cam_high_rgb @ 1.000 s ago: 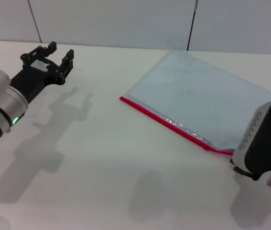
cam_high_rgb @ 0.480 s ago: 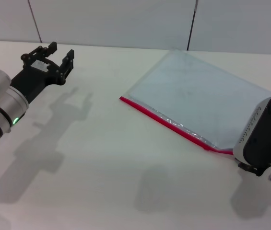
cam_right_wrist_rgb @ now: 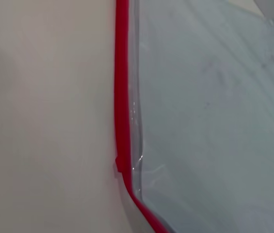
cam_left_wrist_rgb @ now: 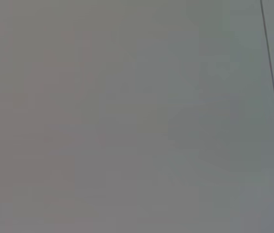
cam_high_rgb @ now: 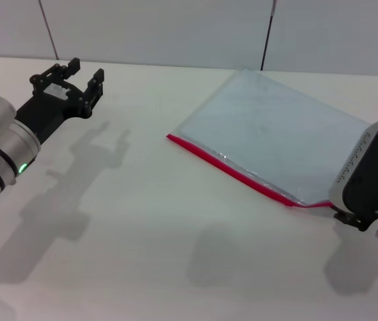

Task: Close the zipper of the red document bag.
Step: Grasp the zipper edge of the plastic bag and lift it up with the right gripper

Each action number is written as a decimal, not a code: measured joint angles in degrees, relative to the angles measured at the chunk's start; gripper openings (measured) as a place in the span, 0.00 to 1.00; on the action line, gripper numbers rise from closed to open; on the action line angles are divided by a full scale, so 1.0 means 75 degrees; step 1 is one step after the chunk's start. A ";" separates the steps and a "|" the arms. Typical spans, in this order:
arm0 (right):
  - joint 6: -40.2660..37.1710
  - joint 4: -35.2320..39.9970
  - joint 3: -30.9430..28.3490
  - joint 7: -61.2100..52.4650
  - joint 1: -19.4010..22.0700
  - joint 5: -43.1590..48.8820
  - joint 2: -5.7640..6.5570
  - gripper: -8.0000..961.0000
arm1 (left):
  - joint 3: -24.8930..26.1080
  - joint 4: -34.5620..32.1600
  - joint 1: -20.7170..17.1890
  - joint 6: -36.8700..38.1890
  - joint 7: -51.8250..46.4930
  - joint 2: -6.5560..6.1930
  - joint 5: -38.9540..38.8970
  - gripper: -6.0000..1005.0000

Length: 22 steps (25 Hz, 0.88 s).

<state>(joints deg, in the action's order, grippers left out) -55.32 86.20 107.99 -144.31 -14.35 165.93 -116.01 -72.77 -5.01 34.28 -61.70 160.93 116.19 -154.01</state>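
Head view | right gripper [cam_high_rgb: 359,221] hanging over near end of flat translucent blue-grey pouch's [cam_high_rgb: 275,134] red zipper [cam_high_rgb: 232,170], grip can't tell | left gripper [cam_high_rgb: 68,83] hovering spread wide, far left

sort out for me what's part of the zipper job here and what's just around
Part of the job:
- red-zippered document bag, flat on the table
- zipper along its near long edge
- right gripper at the bag's right end, fingers hidden

Just around:
- left gripper, open, held far left
- table
- wall panels behind

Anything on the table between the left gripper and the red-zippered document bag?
No: the head view shows only bare table and shadow between left gripper and red-zippered document bag.
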 joint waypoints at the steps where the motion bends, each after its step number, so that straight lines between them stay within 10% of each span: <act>1: 0.0000 -0.0035 -0.0007 -0.0001 -0.0033 0.0000 0.0000 0.58 | 0.0000 0.0000 0.0003 0.0000 0.0000 0.0000 -0.0001 0.49; 22: -0.0105 -0.0509 0.0058 -0.0004 -0.0503 0.0013 0.0012 0.57 | -0.0015 0.0000 0.0011 -0.0004 -0.0049 0.0000 -0.0009 0.49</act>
<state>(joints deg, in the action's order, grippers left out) -56.10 82.38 108.43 -144.33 -18.12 166.02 -115.92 -72.88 -5.01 34.37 -61.73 160.56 116.19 -154.07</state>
